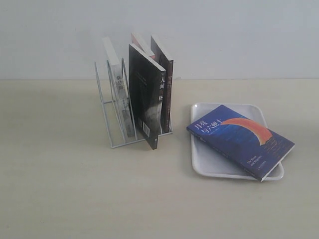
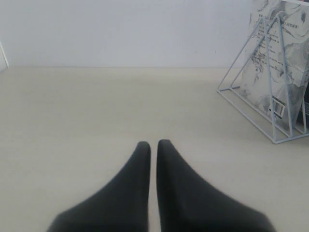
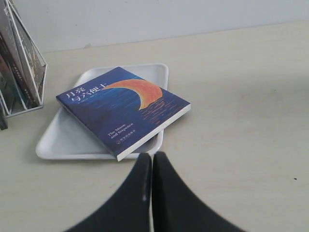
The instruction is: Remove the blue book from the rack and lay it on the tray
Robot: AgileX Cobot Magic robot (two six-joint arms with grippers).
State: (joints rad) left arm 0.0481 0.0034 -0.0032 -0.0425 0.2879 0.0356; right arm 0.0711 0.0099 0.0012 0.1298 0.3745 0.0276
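The blue book (image 3: 123, 108) is lying cover-up on the tray (image 1: 209, 164), turned askew so that its corners are overhanging the tray's rim. Its cover is showing white Chinese title characters, 月亮与六便士, beside an orange-red curved band. Lower down, small white print is reading "The Moon and Sixpence", with a line beneath it too small to read.

To the left of the tray in the exterior view, apart from it, the rack (image 1: 107, 124) is standing with several books leaning in its slots. The black-covered book (image 1: 144, 99) on the side nearest the tray is carrying white characters down its spine, too small to read, and a barcode near its foot. The marbled grey-and-white book (image 2: 275, 63) on the side farthest from the tray is also showing a barcode and lines of fine print that I cannot make out.

Everything is sitting on a pale cream table (image 1: 75, 189) against a plain whitish wall (image 1: 224, 35).

The right gripper (image 3: 151, 157) is hovering well back in front of the tray, its dark fingers pressed nearly together and gripping nothing. The left gripper (image 2: 153, 145) is hanging over bare table on the rack's far side from the tray, its jaws likewise drawn to a narrow slit and empty.
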